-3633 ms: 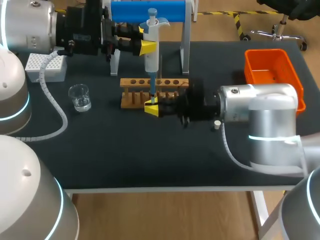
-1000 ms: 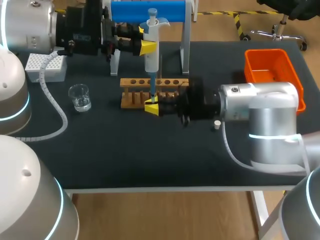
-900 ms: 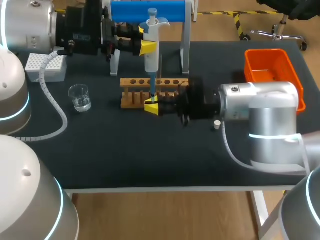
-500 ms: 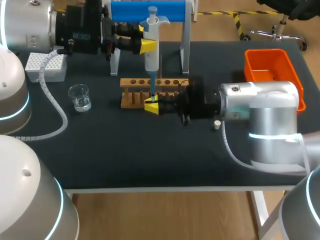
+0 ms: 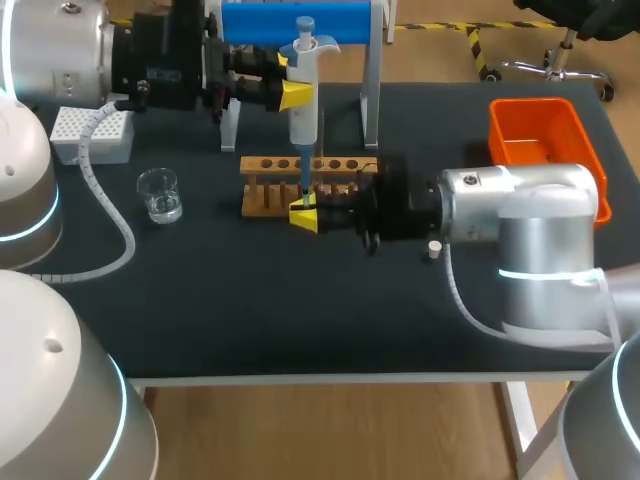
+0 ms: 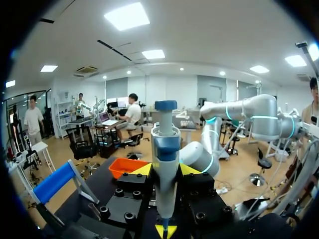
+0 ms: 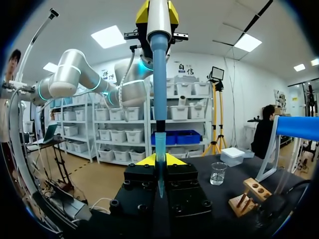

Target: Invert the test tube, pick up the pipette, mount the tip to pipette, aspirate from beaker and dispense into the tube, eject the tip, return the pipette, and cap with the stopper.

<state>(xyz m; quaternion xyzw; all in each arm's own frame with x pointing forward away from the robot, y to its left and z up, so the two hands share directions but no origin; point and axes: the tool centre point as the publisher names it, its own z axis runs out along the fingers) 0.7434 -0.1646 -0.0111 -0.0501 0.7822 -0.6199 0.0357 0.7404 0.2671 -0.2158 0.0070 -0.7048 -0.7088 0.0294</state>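
My left gripper point(image 5: 297, 95) is shut on the white and blue pipette point(image 5: 303, 108), holding it upright above the wooden tube rack point(image 5: 310, 182). In the left wrist view the pipette point(image 6: 165, 164) stands between the yellow fingertips point(image 6: 142, 170). Its blue shaft points down at the pale blue tip point(image 7: 159, 180). My right gripper point(image 5: 303, 216) is shut on that tip just in front of the rack, and the tip sits between its fingers point(image 7: 159, 160). The glass beaker point(image 5: 160, 194) stands at the left, and the small white stopper point(image 5: 434, 247) lies by the right arm.
A white tip box point(image 5: 92, 134) sits at the back left. The blue pipette stand point(image 5: 300, 22) rises behind the rack. An orange bin point(image 5: 545, 150) is at the back right. My right arm's cable point(image 5: 470, 310) trails over the table.
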